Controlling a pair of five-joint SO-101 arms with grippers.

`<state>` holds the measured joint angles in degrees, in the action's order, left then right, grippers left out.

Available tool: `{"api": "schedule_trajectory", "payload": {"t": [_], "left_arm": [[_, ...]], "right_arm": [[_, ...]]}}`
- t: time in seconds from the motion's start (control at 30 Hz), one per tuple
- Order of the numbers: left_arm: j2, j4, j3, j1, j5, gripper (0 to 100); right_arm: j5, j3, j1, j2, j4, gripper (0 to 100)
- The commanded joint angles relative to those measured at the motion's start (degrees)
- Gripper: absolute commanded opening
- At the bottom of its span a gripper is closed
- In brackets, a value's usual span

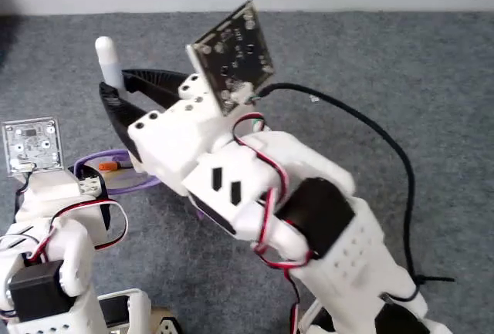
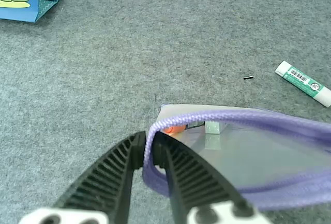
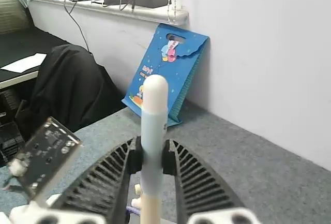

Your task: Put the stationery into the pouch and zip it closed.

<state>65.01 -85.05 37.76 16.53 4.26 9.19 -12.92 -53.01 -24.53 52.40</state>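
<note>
A: The white tube (image 3: 154, 125)?
B: Upright, rounded end up, clamped in the right hand (image 3: 152, 154).
A: The pouch (image 2: 248, 151)?
B: Lying on the table (image 2: 103, 53), left hand (image 2: 153, 142) pinching its purple zip edge; barcoded glue stick (image 2: 302, 83) nearby

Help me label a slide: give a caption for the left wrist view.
Left gripper pinching the purple zipper edge of the clear pouch, a glue stick lying apart on the grey carpet.

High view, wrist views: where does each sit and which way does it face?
High view: fixed overhead, looking down on the table; left arm and right arm show.
Left wrist view: looks down at the pouch; left gripper shut on its rim.
Right wrist view: faces the wall; right gripper shut on a pen.
Shared: high and left wrist views show the pouch.
</note>
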Motion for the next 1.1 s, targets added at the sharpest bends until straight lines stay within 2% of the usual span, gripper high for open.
{"api": "schedule_trajectory", "payload": {"t": [0.0,0.27,0.43,0.7,0.93,1.07], "left_arm": [[-1.0,0.0,3.0,0.0,0.5,1],[-0.9,0.0,3.0,0.0,0.5,1],[-0.9,0.0,2.9,0.0,0.5,1],[-1.0,0.0,2.9,0.0,0.5,1],[-0.9,0.0,2.9,0.0,0.5,1],[-0.9,0.0,2.9,0.0,0.5,1]], "right_arm": [[-0.4,3.9,-0.1,-2.0,-6.1,0.8],[-6.1,17.8,-0.1,-3.3,-16.6,0.8],[-10.0,31.9,-1.3,-11.1,-23.4,0.8],[-19.6,54.7,-1.5,-22.4,-41.3,0.8],[-20.7,60.6,-1.5,-23.2,-43.3,0.8],[-28.0,65.1,-1.5,-23.2,-43.1,1.3]]}}
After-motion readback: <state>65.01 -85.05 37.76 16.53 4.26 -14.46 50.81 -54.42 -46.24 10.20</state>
